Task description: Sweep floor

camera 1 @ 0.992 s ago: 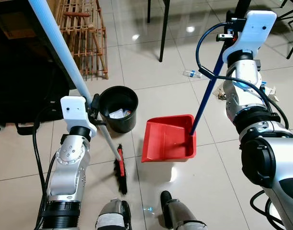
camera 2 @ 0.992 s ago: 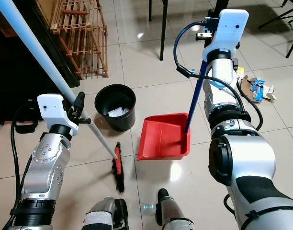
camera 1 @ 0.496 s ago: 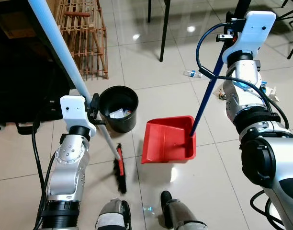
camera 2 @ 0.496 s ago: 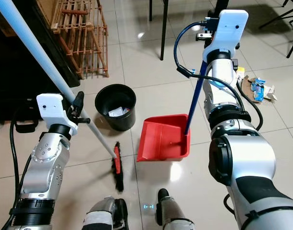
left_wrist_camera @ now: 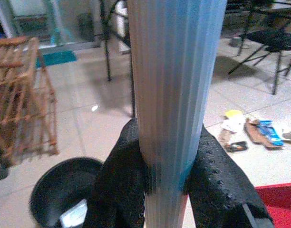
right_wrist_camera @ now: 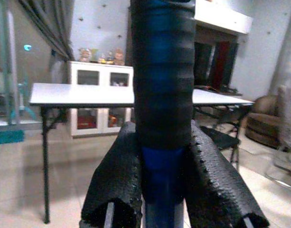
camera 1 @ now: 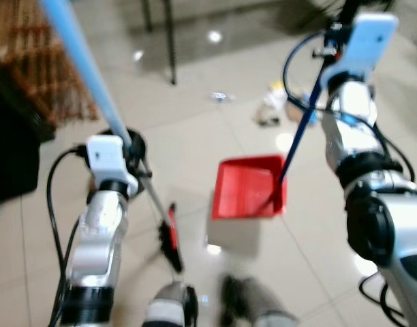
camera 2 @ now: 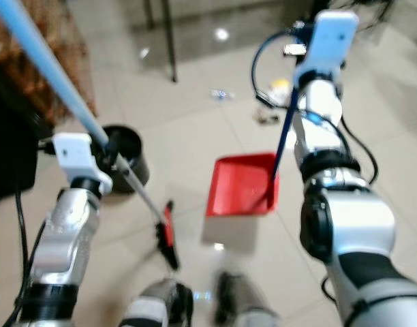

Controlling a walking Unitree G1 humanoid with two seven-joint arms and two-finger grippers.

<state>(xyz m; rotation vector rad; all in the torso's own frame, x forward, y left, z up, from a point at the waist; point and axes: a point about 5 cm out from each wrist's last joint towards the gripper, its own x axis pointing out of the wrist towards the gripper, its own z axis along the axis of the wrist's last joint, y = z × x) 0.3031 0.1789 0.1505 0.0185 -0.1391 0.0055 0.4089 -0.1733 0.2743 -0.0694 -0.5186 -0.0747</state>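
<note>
Paper scraps [left_wrist_camera: 73,214] in black bin [left_wrist_camera: 50,183]

The black round bin [camera 2: 124,158] stands left of my red plastic dustpan [camera 1: 249,191], and the black-bristled broom head [camera 1: 170,240] lies on the floor between them, nearer to me.

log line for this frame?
left gripper: shut on broom handle | right gripper: shut on dustpan handle | dustpan: held above floor | view: blurred

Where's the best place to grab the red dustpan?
By its long blue handle, gripped from the side. It rises steeply from the back of the dustpan, so fingers can close around it. The right pincer already clamps it high up that way.
</note>
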